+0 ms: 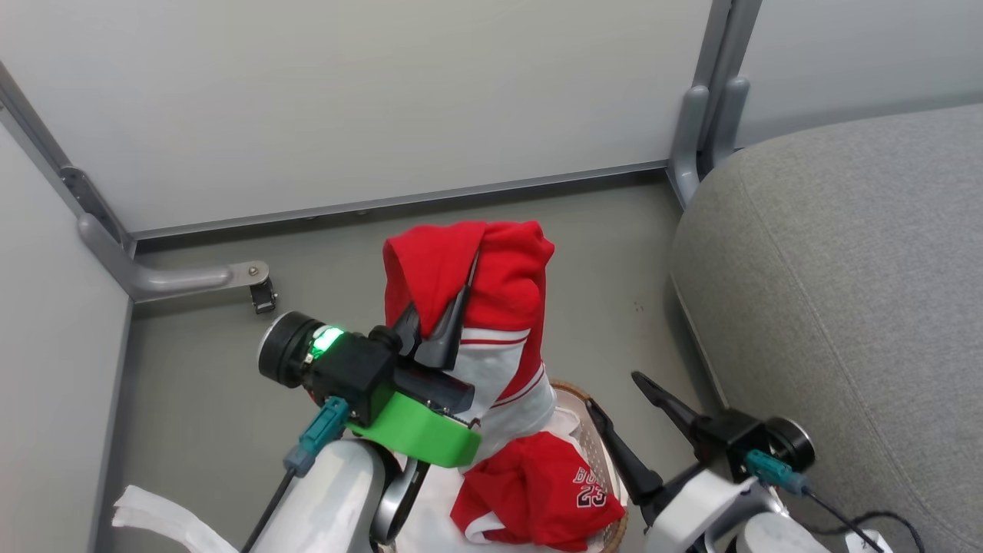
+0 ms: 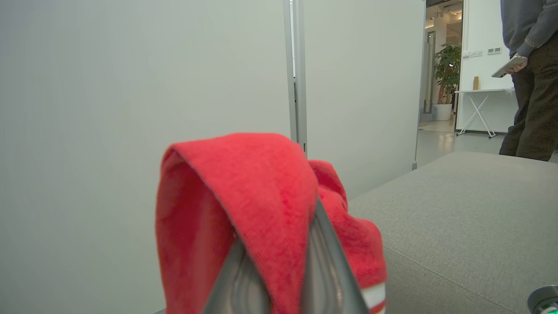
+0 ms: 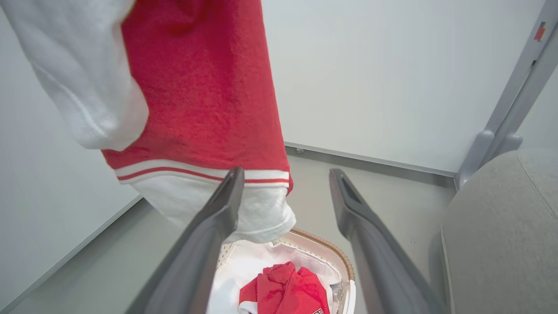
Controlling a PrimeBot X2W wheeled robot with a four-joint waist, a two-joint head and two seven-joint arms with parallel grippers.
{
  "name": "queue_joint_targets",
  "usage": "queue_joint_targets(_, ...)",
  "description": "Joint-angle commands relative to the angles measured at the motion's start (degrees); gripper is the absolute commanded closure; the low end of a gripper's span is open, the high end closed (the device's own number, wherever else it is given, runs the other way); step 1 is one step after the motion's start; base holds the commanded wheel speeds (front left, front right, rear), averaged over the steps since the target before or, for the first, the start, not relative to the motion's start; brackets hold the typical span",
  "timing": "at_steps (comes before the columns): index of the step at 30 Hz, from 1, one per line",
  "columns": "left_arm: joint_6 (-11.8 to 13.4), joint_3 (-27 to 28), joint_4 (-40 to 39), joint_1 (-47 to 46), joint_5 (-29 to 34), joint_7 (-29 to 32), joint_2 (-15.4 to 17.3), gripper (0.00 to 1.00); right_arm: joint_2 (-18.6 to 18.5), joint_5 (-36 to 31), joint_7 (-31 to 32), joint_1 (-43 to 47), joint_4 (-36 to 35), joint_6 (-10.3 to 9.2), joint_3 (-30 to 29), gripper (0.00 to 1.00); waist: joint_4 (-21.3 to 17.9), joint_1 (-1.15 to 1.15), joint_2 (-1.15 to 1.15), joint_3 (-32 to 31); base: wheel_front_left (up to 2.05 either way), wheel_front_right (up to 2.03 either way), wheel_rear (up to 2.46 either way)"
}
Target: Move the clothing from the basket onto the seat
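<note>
My left gripper (image 1: 453,296) is shut on a red garment (image 1: 491,269) with white stripes and a white panel, which drapes over its fingers (image 2: 324,270) and hangs above the basket (image 1: 607,453). In the right wrist view the same garment (image 3: 196,87) dangles over the basket's brown rim (image 3: 335,255). A second red garment (image 1: 537,491), printed with 23, lies on the basket's white liner (image 3: 248,266). To the right of the basket, my right gripper (image 1: 614,390) stands open and holds nothing; its fingers (image 3: 218,218) point past the hanging hem. The grey seat (image 1: 845,307) lies to the right.
White partition walls enclose the grey floor at the back and left. A metal partition foot (image 1: 192,278) with a caster juts out at the left, and a post (image 1: 695,123) stands by the seat's corner. A person (image 2: 529,87) stands beyond the seat (image 2: 471,209).
</note>
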Motion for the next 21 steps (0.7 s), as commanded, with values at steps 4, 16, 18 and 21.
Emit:
queue_joint_targets(4,0.4,-1.1,0.5,0.1,-1.4,0.0,0.1,1.0,-4.0,1.6,-0.2,-8.1,-0.8,-0.04,7.8,0.0,0.5,0.0,0.0,0.5,0.0,0.0,0.0)
queue_joint_targets(16,0.8,-5.0,1.3,-1.5,-2.8,0.0,0.1,1.0,-9.9,7.8,-0.2,-24.5,3.1,-0.05,21.8,0.0,1.3,0.0,0.0,1.0,0.0,0.0,0.0)
queue_joint_targets(18,0.8,-5.8,1.4,-1.7,-3.0,0.0,0.1,1.0,-10.6,9.1,-0.2,-26.3,3.9,-0.05,23.9,0.0,1.5,0.0,0.0,1.1,0.0,0.0,0.0)
queue_joint_targets(21,0.6,-7.0,1.4,-2.0,-3.3,0.0,0.1,1.0,-11.6,10.9,-0.2,-29.3,5.3,-0.05,27.2,0.0,1.6,0.0,0.0,1.3,0.0,0.0,0.0)
